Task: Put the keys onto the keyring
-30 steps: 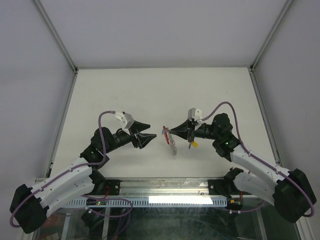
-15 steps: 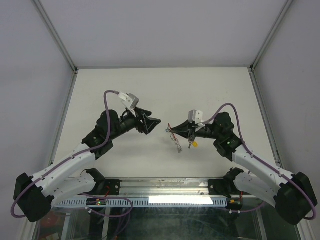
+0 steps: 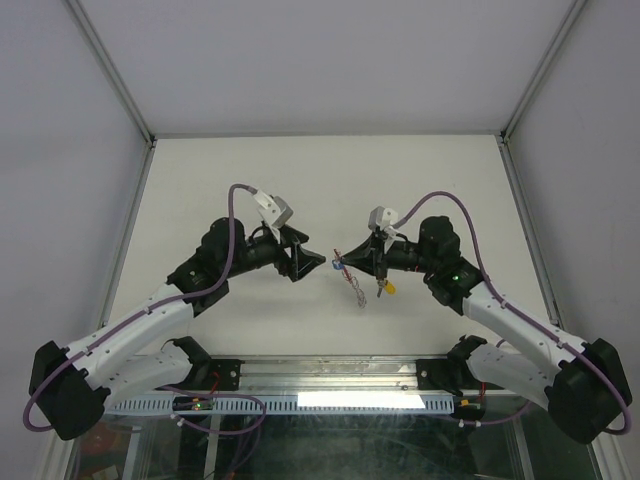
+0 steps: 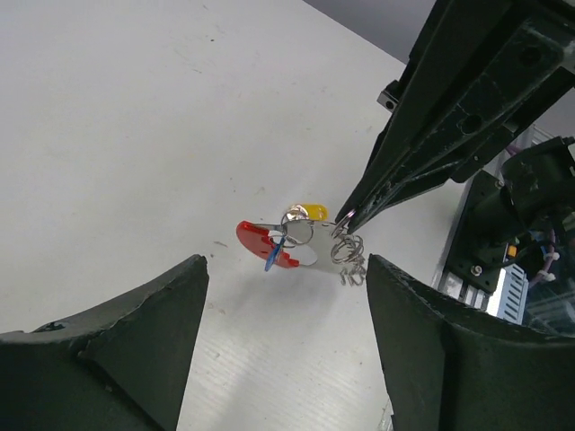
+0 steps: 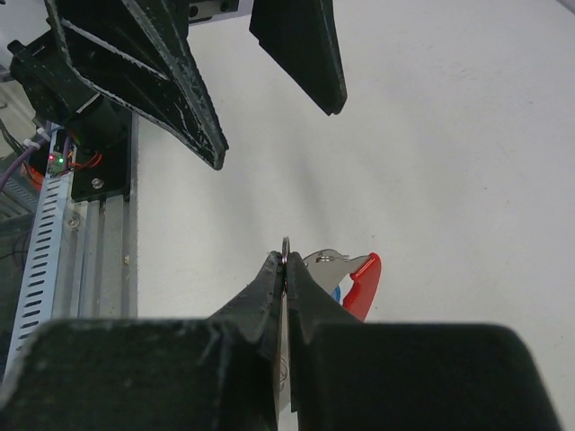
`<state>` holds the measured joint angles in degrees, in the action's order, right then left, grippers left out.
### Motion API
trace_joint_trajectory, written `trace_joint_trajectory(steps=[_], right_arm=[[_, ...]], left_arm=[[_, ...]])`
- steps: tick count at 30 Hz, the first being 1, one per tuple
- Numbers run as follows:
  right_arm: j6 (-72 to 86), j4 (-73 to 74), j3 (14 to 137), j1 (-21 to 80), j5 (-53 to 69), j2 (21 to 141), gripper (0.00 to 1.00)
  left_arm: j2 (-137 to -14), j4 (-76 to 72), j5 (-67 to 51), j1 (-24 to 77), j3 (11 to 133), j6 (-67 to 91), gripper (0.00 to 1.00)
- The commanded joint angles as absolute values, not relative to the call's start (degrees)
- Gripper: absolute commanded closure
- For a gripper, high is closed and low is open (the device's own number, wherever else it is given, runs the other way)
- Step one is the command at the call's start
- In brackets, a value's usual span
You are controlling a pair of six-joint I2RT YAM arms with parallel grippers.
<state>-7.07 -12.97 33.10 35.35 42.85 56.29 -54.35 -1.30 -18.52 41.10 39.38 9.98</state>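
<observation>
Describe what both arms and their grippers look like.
The left arm and right arm match: white shells on long links, black joints. A purple cable runs along each, looping to a pale camera block at the wrist. The left gripper and right gripper are black, with wedge fingers tapering to thin tips. A green light glows at the base of the left arm.

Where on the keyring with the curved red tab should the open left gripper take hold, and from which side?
Probably the curved red tab, approached from the side opposite the right gripper. That gripper is shut on the silvery metal ring, while the tab sticks out free on the side of the left gripper. The chain dangles loose, a poor hold.
</observation>
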Motion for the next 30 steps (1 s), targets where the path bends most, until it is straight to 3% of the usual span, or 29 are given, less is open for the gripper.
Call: trace_joint_trajectory(steps=[1,7,13,18,26,30], right_arm=[[-9.32,-12.36,35.13,35.42,43.51,53.22,1.00],[-12.56,-13.64,34.19,35.36,45.28,50.71,1.00],[-18.17,-14.54,31.86,35.42,44.81,44.48,1.00],[-23.15,-14.43,30.35,35.54,45.99,39.85,1.00],[-29.44,-10.27,31.47,35.78,48.57,38.24,1.00],[-30.03,-8.37,32.92,35.97,49.75,38.33,1.00]], left_arm=[[-54.31,-1.39,-21.53,43.52,42.59,4.48,0.30],[-54.92,-1.19,-16.81,51.82,44.00,-1.54,0.29],[-49.02,-11.92,-16.97,53.77,36.61,-8.41,0.33],[-45.29,-20.46,-16.76,53.87,30.97,-13.90,0.41],[-48.81,-20.72,-18.86,54.17,34.17,-14.73,0.59],[-50.06,-20.75,-19.77,54.61,35.05,-15.52,0.63]])
